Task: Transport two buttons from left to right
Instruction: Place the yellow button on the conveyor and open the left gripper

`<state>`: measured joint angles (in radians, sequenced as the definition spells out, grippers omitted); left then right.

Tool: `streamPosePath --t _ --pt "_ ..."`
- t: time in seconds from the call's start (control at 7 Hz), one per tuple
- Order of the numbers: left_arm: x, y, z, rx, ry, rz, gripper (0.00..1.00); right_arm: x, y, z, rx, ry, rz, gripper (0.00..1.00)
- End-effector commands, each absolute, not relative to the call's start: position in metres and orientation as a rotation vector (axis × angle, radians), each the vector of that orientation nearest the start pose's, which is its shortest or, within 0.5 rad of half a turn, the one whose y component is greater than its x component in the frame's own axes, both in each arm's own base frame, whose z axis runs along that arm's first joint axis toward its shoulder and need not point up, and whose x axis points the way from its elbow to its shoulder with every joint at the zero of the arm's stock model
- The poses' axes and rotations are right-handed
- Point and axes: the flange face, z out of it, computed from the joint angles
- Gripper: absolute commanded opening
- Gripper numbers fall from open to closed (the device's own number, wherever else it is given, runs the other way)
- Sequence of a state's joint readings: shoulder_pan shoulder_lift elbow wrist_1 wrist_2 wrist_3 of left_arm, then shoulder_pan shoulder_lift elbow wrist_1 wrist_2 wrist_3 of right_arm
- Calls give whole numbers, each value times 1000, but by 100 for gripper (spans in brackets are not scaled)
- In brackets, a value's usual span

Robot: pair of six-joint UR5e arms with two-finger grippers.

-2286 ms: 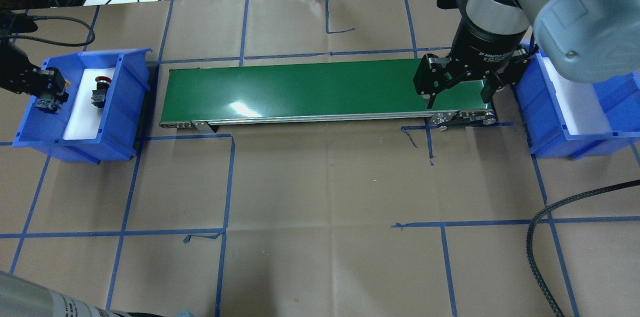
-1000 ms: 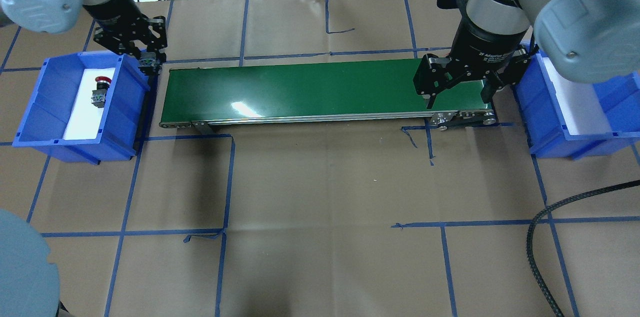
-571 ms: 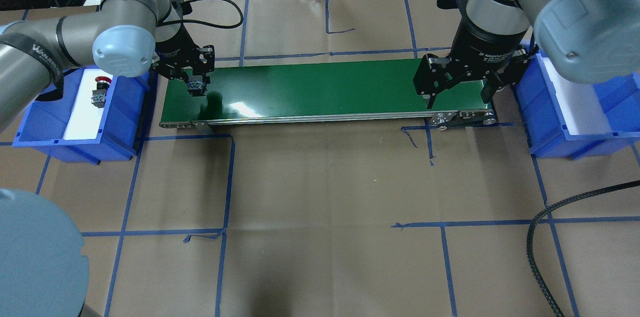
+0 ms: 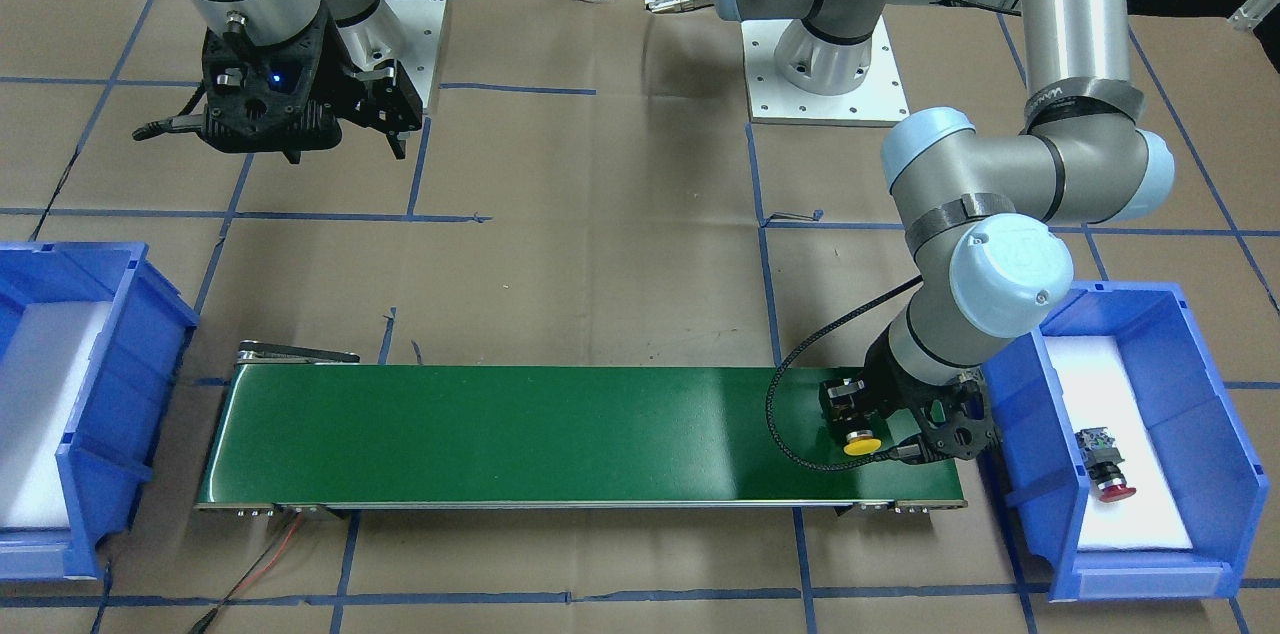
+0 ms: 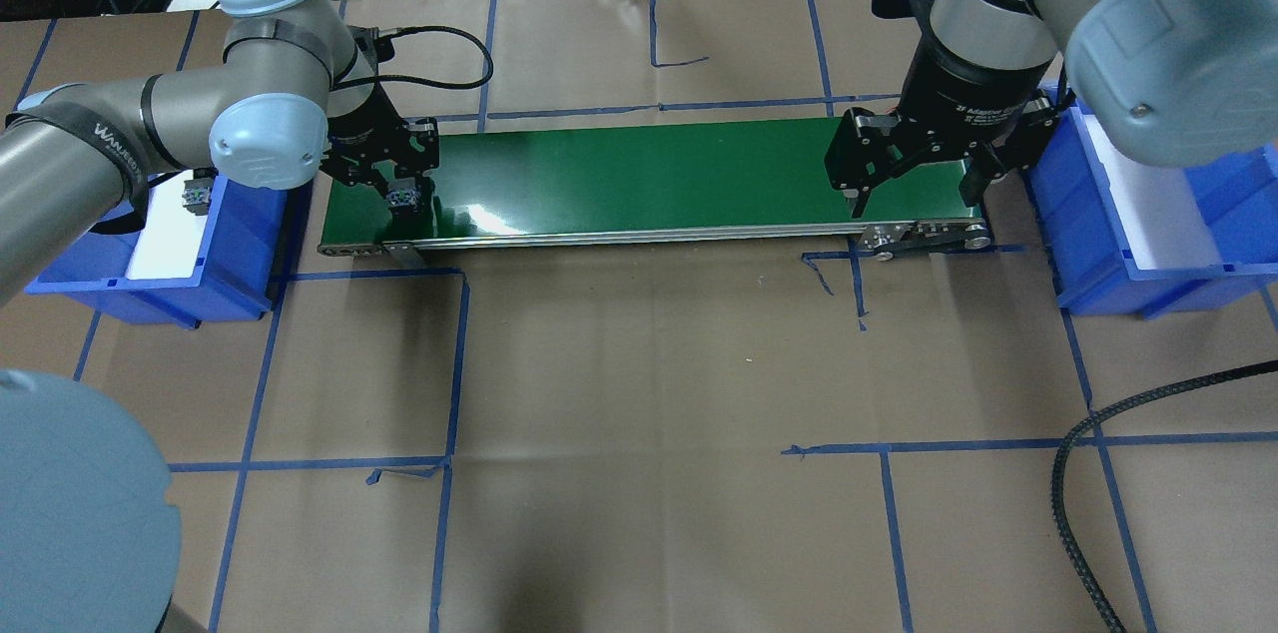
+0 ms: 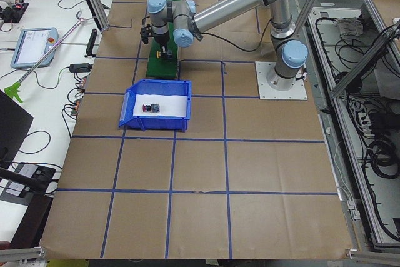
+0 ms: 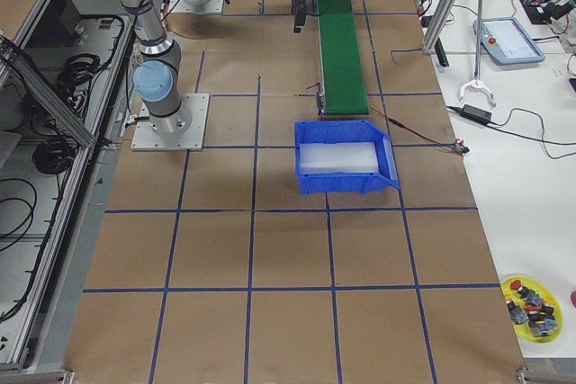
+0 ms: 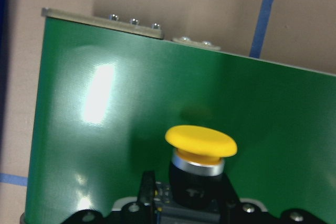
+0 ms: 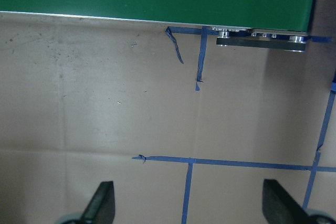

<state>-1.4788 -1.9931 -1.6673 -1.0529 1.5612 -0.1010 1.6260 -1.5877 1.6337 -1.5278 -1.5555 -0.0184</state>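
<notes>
My left gripper (image 5: 402, 195) is opening to release the yellow-capped button (image 4: 862, 446) onto the left end of the green conveyor belt (image 5: 649, 169). The left wrist view shows the yellow cap (image 8: 201, 141) on its black barrel above the belt. The red-capped button (image 4: 1105, 469) lies on white foam in the left blue bin (image 4: 1020, 434); from overhead my arm hides most of it. My right gripper (image 5: 914, 189) is open and empty above the table in front of the belt's right end; its fingers (image 9: 102, 203) stand wide apart.
The right blue bin (image 5: 1098, 244) with a white foam floor stands past the belt's right end. A black cable (image 5: 1078, 473) hangs in the air above the table at the front right. A yellow plate (image 7: 531, 303) with several spare buttons sits off to the side.
My left gripper has carried the yellow button out of the left bin, to the right and down over the belt's left end. The right arm has not moved.
</notes>
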Motion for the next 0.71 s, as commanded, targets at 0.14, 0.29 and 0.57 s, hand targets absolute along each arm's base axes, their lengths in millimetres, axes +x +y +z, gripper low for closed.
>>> streamPosePath --t 0.14,0.29,0.57 --pt "-75 -630 285 -296 3136 -82 100 161 -467 461 -114 3123 140 100" --pt "-73 -631 301 -298 3134 -113 100 161 -467 461 -114 3123 140 100" --pt "-72 -624 355 -299 3135 -85 100 161 -467 461 -114 3123 140 100"
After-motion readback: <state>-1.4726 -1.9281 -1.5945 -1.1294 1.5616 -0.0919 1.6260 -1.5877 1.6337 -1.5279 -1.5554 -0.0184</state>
